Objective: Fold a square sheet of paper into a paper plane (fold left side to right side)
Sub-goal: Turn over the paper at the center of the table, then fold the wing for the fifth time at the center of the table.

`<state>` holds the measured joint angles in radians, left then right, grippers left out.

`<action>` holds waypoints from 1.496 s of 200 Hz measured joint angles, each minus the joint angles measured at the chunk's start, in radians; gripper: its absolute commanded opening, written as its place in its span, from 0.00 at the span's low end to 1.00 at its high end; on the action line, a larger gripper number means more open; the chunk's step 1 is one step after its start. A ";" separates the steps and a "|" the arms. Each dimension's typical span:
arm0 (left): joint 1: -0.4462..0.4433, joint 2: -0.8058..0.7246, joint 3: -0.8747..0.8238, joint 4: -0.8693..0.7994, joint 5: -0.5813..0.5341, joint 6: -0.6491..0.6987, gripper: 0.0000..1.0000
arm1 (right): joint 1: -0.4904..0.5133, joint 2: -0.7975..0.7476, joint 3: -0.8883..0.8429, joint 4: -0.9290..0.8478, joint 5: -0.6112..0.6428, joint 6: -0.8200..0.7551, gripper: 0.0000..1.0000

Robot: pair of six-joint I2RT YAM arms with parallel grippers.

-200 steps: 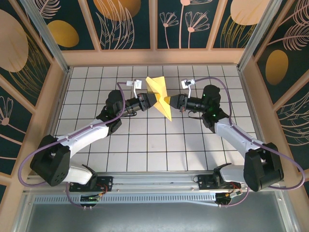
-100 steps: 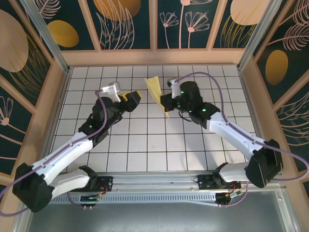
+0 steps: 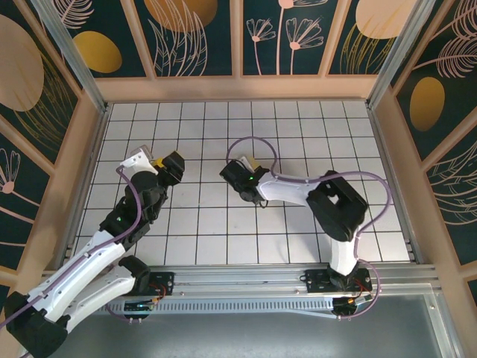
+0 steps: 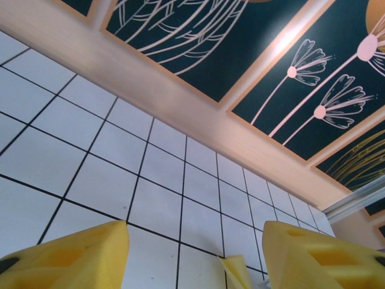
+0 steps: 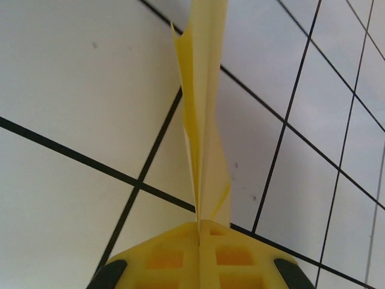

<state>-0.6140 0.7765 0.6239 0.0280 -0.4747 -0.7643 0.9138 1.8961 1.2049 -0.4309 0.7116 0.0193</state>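
Above the tiled table (image 3: 223, 231), right jaws pinch the folded paper (image 5: 204, 120); left jaws stand spread.

left arm (image 3: 97, 257): white shells, black joints
right arm (image 3: 287, 188): white link, bulky black elbow
cables (image 3: 250, 139): purple, looping
left claw (image 4: 195, 229): yellow moulded plastic
right claw (image 5: 200, 226): yellow, recessed pockets, black backing

The top view looked down on the tiled table (image 3: 223, 246) from above its near edge; the right wrist view sat close over that table's tiles, the left looked across them to the wall panels.
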 measured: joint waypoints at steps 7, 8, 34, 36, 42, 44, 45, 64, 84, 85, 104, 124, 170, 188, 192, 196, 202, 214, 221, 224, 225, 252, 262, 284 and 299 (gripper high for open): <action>0.000 0.000 0.000 -0.003 -0.006 0.000 0.61 | 0.001 0.026 0.009 -0.006 0.015 -0.005 0.00; 0.000 0.000 0.000 -0.003 -0.006 0.000 0.61 | 0.001 0.031 0.011 -0.007 0.018 -0.006 0.00; 0.000 0.010 -0.002 -0.010 -0.009 0.000 0.61 | 0.014 0.095 0.039 -0.030 0.030 -0.010 0.00; 0.000 0.011 -0.002 -0.010 -0.009 0.000 0.61 | 0.015 0.097 0.040 -0.032 0.030 -0.010 0.00; 0.000 0.018 -0.002 -0.010 -0.008 0.000 0.61 | 0.018 0.101 0.043 -0.038 0.024 -0.010 0.00; 0.000 0.020 -0.002 -0.010 -0.008 0.000 0.61 | 0.019 0.101 0.044 -0.039 0.023 -0.010 0.01; 0.000 0.021 -0.002 -0.010 -0.007 0.000 0.62 | 0.019 0.101 0.044 -0.041 0.020 -0.009 0.01; 0.000 0.045 -0.002 -0.010 0.000 0.001 0.62 | 0.022 0.101 0.053 -0.047 -0.015 -0.005 0.13; 0.000 0.079 -0.002 -0.010 0.020 0.002 0.64 | 0.021 0.100 0.056 -0.047 -0.078 0.014 0.22; 0.000 0.080 -0.002 -0.010 0.022 0.002 0.65 | 0.021 0.100 0.056 -0.046 -0.079 0.016 0.23; 0.000 0.117 0.000 -0.010 0.050 0.005 0.68 | 0.013 0.092 0.056 -0.047 -0.153 0.033 0.31; 0.000 0.152 0.014 -0.009 0.086 0.005 0.72 | -0.011 0.046 0.053 -0.041 -0.241 0.055 0.37; 0.000 0.242 0.048 0.038 0.182 -0.016 0.74 | -0.139 -0.200 -0.053 0.059 -0.432 0.118 0.47; 0.000 0.308 0.055 0.074 0.235 -0.040 0.74 | -0.222 -0.305 -0.133 0.122 -0.514 0.156 0.50; 0.000 0.323 0.058 0.080 0.245 -0.045 0.74 | -0.238 -0.323 -0.151 0.133 -0.534 0.163 0.51; 0.000 0.346 0.062 0.090 0.264 -0.052 0.74 | -0.257 -0.343 -0.169 0.148 -0.548 0.172 0.52; 0.000 0.380 0.068 0.103 0.287 -0.060 0.73 | -0.290 -0.375 -0.204 0.171 -0.577 0.189 0.53; 0.000 0.454 0.089 0.126 0.337 -0.077 0.71 | -0.344 -0.431 -0.264 0.211 -0.627 0.222 0.55; 0.000 0.499 0.103 0.138 0.367 -0.086 0.69 | -0.376 -0.463 -0.301 0.237 -0.661 0.241 0.57; 0.000 0.521 0.112 0.144 0.385 -0.087 0.68 | -0.388 -0.475 -0.315 0.248 -0.677 0.244 0.57; 0.000 0.527 0.114 0.146 0.389 -0.087 0.68 | -0.390 -0.478 -0.319 0.250 -0.681 0.246 0.58; 0.000 0.718 0.190 0.209 0.528 -0.122 0.63 | -0.522 -0.612 -0.472 0.378 -0.822 0.335 0.65; 0.000 0.787 0.220 0.232 0.571 -0.134 0.63 | -0.573 -0.662 -0.528 0.428 -0.874 0.380 0.67; -0.002 0.898 0.257 0.279 0.642 -0.159 0.63 | -0.694 -0.747 -0.638 0.542 -0.999 0.461 0.69; -0.003 0.951 0.275 0.294 0.673 -0.172 0.62 | -0.774 -0.776 -0.693 0.606 -1.081 0.512 0.69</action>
<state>-0.6167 1.7271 0.8993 0.3222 0.1982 -0.9363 0.1398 1.1202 0.5117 0.1749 -0.3695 0.5312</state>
